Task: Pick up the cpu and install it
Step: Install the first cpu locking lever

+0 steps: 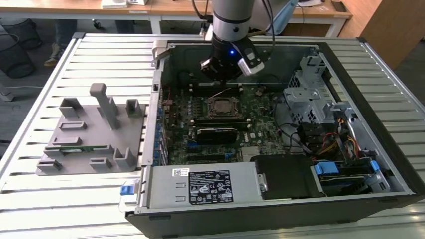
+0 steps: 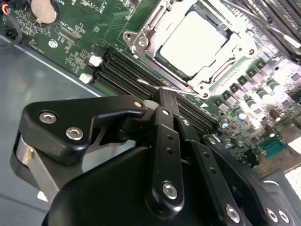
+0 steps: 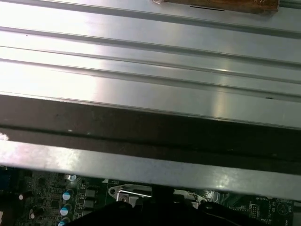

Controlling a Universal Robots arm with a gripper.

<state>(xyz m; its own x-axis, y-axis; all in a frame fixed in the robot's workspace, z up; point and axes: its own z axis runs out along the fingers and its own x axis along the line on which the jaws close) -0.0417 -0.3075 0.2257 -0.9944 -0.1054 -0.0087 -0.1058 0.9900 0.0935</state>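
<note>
Room around the gripper point(image 1: 226, 74) is tight: in the exterior view it hangs inside the open computer case point(image 1: 391, 164), low over the far part of the motherboard point(image 1: 262, 124), with the case's far wall just behind it and the metal drive cage point(image 1: 309, 94) off to the exterior view's right. Its fingers point(image 2: 164, 101) are pressed together with nothing between them, as the second wrist view shows, their tip poised above the memory slots point(image 2: 127, 70) beside the socket point(image 1: 222, 107).

Inside that socket's metal frame lies the cpu point(image 2: 195, 42), flat, its pale silvery top plate facing up; the gripper is near it but apart from it. A thin wire lever point(image 2: 157, 87) juts out from the socket's edge toward the fingers.

In the first wrist view, the ribbed table surface point(image 3: 150, 56) stretches beyond the case's dark rim point(image 3: 141, 132), with a strip of the green board below it.

The case also holds a power supply box point(image 1: 206, 186) near the front and a tangle of coloured cables point(image 1: 332, 144) at the exterior view's right. On the table at the exterior view's left, well apart from the case, a grey fixture point(image 1: 86, 134) carries a narrow green memory stick point(image 1: 83, 148) in one of its slots.
</note>
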